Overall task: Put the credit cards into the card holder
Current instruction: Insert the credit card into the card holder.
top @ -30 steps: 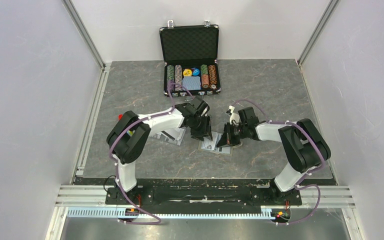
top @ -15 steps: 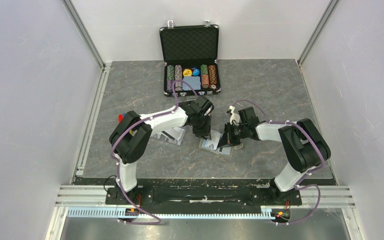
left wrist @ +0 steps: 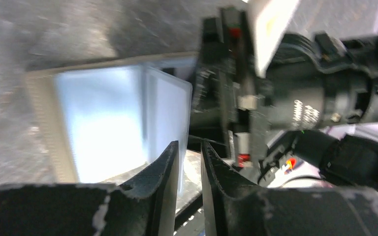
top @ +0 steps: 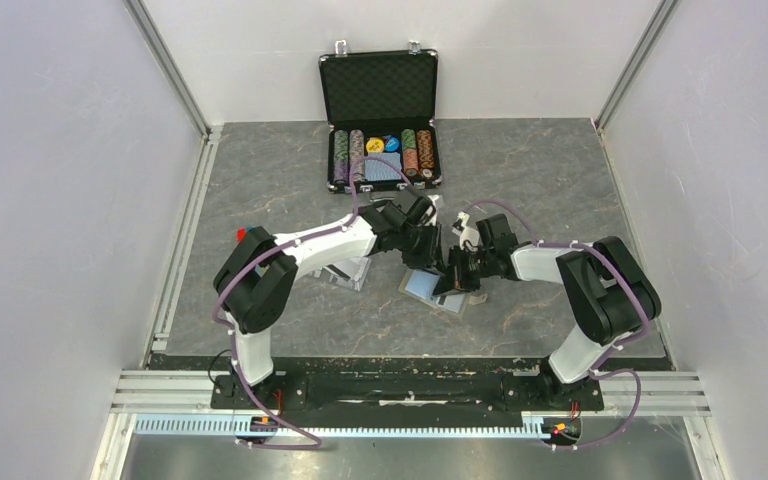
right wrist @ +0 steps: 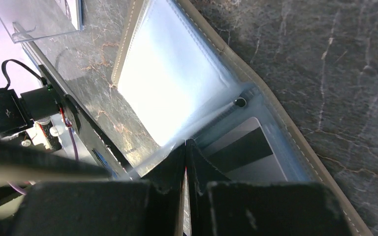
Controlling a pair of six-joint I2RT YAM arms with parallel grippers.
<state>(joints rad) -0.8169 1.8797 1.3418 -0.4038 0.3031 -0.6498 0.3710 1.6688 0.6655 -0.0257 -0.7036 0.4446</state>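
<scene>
Jaws of the left gripper [left wrist: 189,147] stand narrow and hold no card; the whitish panel by them is a raised clear leaf of the squarish taupe folding card holder [left wrist: 40,128] lying open just beyond. On its far side the right gripper [right wrist: 185,143], jaws closed, appears to lift a clear inner leaf [right wrist: 172,73] beside a dark-striped card [right wrist: 248,152] lying in the holder.
</scene>
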